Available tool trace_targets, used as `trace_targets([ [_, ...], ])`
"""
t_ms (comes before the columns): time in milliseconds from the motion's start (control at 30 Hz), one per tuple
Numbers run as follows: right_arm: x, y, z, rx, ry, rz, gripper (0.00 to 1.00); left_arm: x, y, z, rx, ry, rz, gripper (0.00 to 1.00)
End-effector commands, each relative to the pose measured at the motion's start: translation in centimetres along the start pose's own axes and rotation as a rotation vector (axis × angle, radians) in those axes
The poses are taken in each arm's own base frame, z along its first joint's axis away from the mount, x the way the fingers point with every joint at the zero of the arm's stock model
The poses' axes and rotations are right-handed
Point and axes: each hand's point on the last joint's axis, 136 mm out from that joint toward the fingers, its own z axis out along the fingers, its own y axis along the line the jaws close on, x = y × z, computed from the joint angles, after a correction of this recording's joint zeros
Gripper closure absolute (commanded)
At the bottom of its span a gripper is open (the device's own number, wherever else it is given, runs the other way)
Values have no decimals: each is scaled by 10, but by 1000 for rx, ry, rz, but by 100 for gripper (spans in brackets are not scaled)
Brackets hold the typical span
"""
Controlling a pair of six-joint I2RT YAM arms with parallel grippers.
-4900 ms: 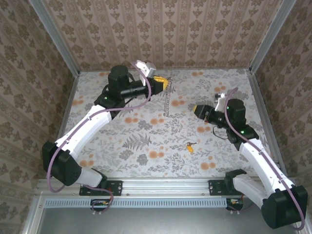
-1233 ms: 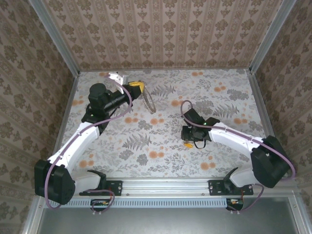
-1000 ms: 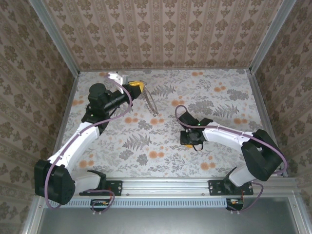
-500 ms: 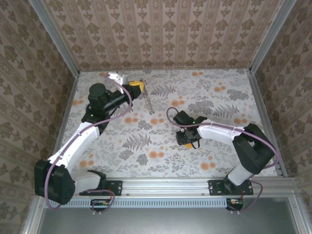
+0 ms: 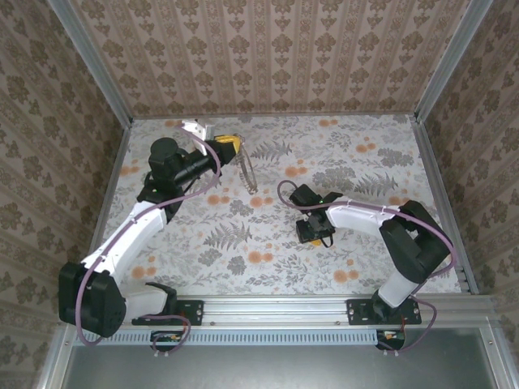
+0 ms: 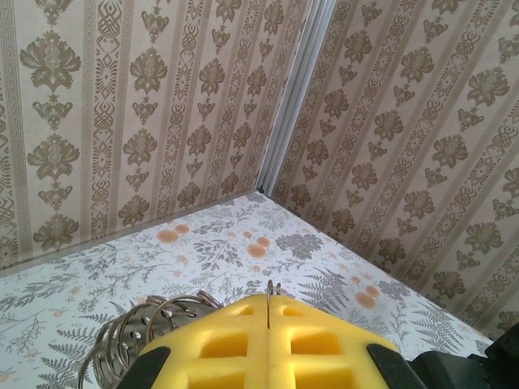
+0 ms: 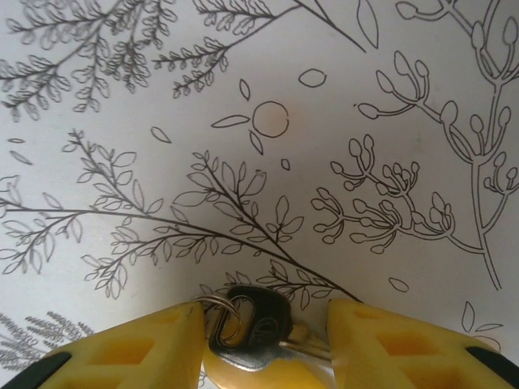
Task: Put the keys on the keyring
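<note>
My left gripper [image 5: 230, 145] is at the back left, shut on the keyring [image 5: 248, 172], a thin metal hoop that hangs off its yellow fingertips. In the left wrist view the keyring [image 6: 268, 288] shows edge-on, pinched between the pressed-together yellow pads [image 6: 219, 344]. My right gripper [image 5: 312, 235] points down at the table near the middle. The key [image 7: 255, 328] lies flat between its open fingers [image 7: 130, 352], dark head up, with a small split ring [image 7: 220, 312] against the left finger and its yellow-orange part [image 7: 259, 374] at the bottom edge. A yellow speck of the key [image 5: 325, 241] peeks out beside the gripper.
The floral table [image 5: 365, 162] is walled in by patterned panels on three sides. The held keyring's metal coils [image 6: 146, 324] hang just left of my left fingers. The metal rail [image 5: 276, 308] with both arm bases runs along the near edge.
My right arm has folded in and its wrist has shifted slightly left, settling over the key. The left arm has moved left with the hoop.
</note>
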Motion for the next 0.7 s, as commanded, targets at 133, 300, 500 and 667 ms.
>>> trace_targets([
  [133,0,-8,10,26,26,21,67,-25,-13,1,43,-61,31,100],
  [300,-9,-19,7,12,-8,128,77,-25,-14,2,45,-61,31,100],
  [500,-16,-41,-3,-36,-74,319,94,-25,-15,3,48,-60,30,100],
  [667,-29,-41,-29,-135,-181,388,84,-24,-17,4,51,-59,33,100],
])
